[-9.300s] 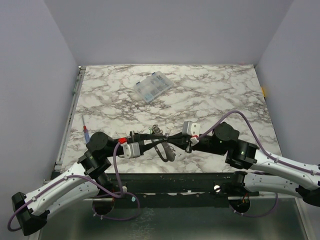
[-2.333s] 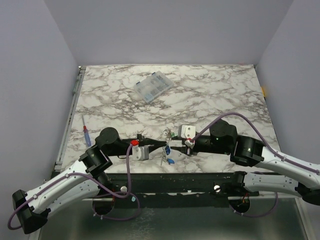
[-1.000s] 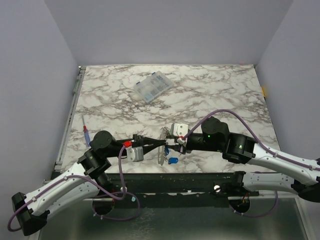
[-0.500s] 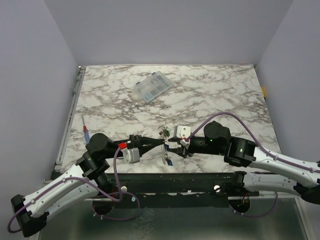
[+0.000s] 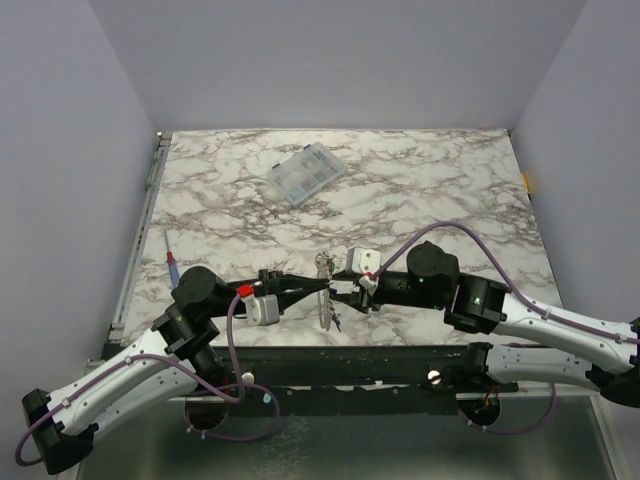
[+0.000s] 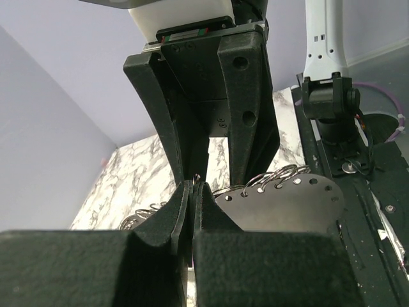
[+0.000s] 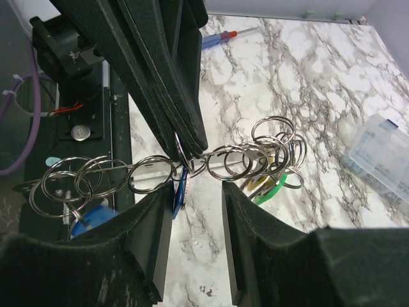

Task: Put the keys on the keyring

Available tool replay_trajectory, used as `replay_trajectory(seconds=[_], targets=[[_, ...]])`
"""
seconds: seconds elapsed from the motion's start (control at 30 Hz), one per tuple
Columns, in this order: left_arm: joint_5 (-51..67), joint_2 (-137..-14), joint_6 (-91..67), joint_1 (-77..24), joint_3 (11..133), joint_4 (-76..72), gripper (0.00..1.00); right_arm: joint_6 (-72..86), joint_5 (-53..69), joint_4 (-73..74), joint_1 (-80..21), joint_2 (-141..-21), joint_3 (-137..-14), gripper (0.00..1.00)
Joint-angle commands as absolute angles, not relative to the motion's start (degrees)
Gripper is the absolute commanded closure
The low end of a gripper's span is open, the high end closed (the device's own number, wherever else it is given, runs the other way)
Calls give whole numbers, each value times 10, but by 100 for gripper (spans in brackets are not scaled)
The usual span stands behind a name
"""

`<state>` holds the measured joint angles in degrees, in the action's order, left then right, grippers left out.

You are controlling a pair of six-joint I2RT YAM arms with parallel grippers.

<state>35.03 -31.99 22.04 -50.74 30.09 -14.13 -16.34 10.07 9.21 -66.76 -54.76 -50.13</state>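
Note:
The keyring (image 6: 287, 204) is a flat grey oval plate with holes along its rim, and several steel split rings (image 7: 243, 160) hang from it. It hangs just above the table's near edge, seen edge-on (image 5: 325, 308). My left gripper (image 5: 322, 287) (image 6: 193, 185) is shut, pinching the keyring at its rim. My right gripper (image 5: 338, 292) (image 7: 195, 198) faces it, open, with its two fingers just below the row of rings and a blue key between them. A blue key (image 7: 181, 194) dangles against one right finger. A green key (image 7: 273, 187) hangs among the far rings.
A clear compartment box (image 5: 307, 173) lies at the back of the marble table. A red-and-blue screwdriver (image 5: 172, 265) lies by the left edge. The black front rail (image 5: 330, 360) runs right under both grippers. Grey walls stand on three sides.
The right gripper has come down slightly and opened. The keyring has turned edge-on, and the blue key seen low beside it no longer shows from above.

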Motion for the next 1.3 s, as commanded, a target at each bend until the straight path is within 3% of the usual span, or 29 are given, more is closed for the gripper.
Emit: replay_trajectory(seconds=[0.0, 0.5, 0.7, 0.9, 1.27], targets=[[346, -319, 217, -510, 304, -172, 100, -149, 113, 64, -671, -545, -486, 56], [345, -322, 209, -510, 304, -186, 100, -139, 105, 25, -671, -539, -456, 62], [345, -324, 208, -511, 306, -189, 100, -138, 105, 13, -671, -533, -450, 76], [342, -321, 208, -510, 303, -190, 100, -138, 102, 31, -671, -526, -457, 97], [338, -318, 211, -511, 292, -191, 100, -170, 21, 184, -671, -544, -528, 99]])
